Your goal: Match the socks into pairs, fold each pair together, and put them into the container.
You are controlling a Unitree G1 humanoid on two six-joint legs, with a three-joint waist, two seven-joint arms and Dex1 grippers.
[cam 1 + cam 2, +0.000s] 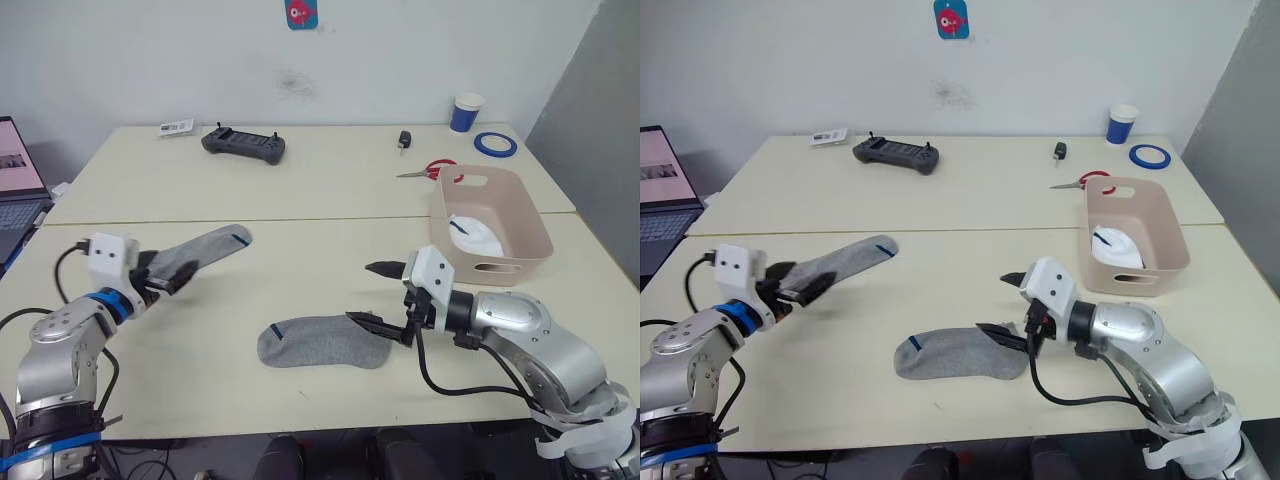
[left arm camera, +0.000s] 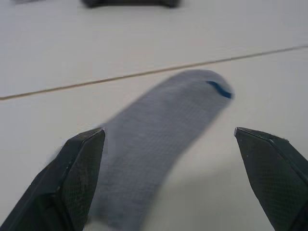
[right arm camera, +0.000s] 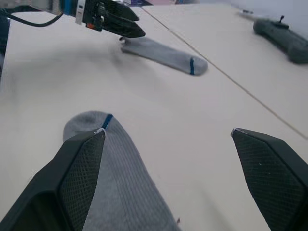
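Two grey socks lie on the table. One sock [image 1: 208,248] is at the left, and my left gripper [image 1: 170,275] is open with its fingers on either side of the sock's near end [image 2: 154,163]. The other sock [image 1: 320,343] lies flat at the front centre. My right gripper [image 1: 360,292] stands open at its right end, both fingers well above the table. The pinkish-beige container [image 1: 535,225] stands at the right with a white sock [image 1: 472,232] inside.
A black controller [image 1: 244,144], a paper card [image 1: 176,127], a small black key [image 1: 403,141], red scissors [image 1: 432,171], a blue tape roll [image 1: 495,144] and a blue-and-white cup [image 1: 466,112] lie along the far table. A laptop [image 1: 18,190] sits at the left edge.
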